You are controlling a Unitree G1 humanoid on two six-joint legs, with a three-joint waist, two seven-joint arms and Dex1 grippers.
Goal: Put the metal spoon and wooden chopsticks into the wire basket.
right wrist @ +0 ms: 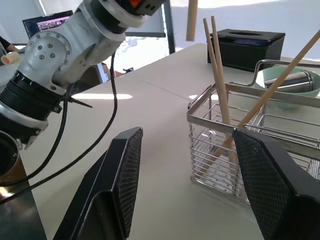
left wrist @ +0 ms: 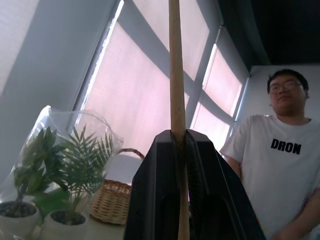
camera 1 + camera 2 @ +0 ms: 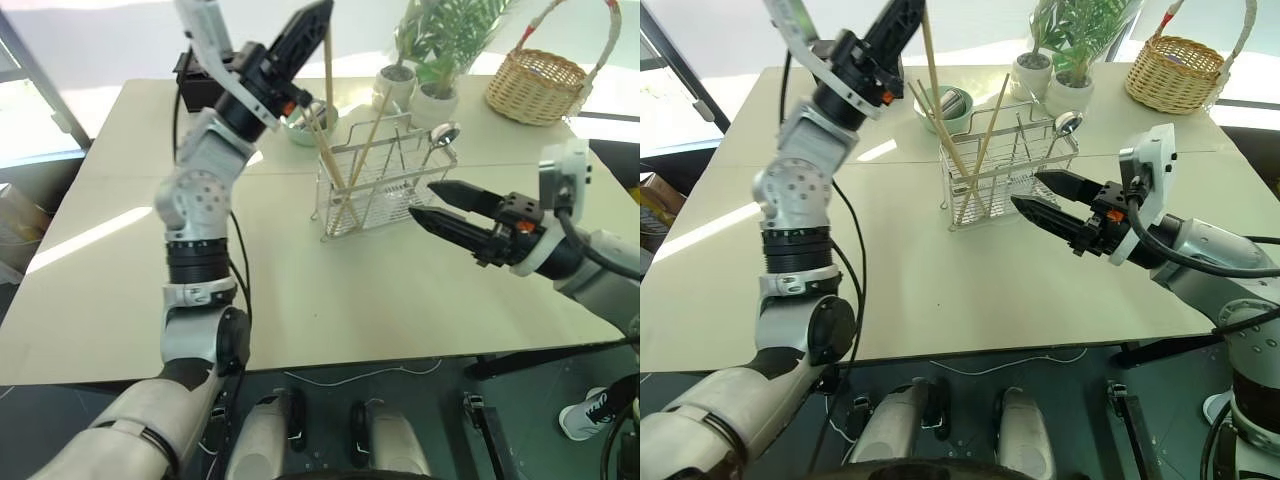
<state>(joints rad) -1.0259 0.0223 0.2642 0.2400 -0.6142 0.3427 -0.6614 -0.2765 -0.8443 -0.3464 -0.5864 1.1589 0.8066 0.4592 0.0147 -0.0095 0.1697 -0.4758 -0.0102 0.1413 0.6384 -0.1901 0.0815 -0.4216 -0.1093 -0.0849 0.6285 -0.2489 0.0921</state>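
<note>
- The left pincer [image 3: 305, 40] is raised above the bench [image 3: 120, 290], its black fingers clamped on one of the wooden chopsticks [image 3: 930, 50], which hangs upright over the wire basket [image 3: 385, 185].
- The left wrist view looks along that held stick [image 2: 175, 75], pinched between the two fingers, and takes in what the head views leave out: a person in a white T-shirt [image 2: 280, 165] standing by tall windows.
- The wire basket stands on the bench, and several chopsticks lean slantwise inside it; the metal spoon [image 3: 440, 135] stands in its right end, bowl up.
- The right pincer [image 3: 1040, 195] hovers level just beside the basket's right end, fingers apart and holding nothing.
- The right wrist view shows the basket's corner close up between its spread fingers [image 1: 125, 170], with a black box [image 1: 247, 47] behind.
- A wicker basket [image 3: 540, 80], potted plants [image 3: 430, 60] and a green bowl [image 3: 950, 105] sit at the far edge of the bench.
</note>
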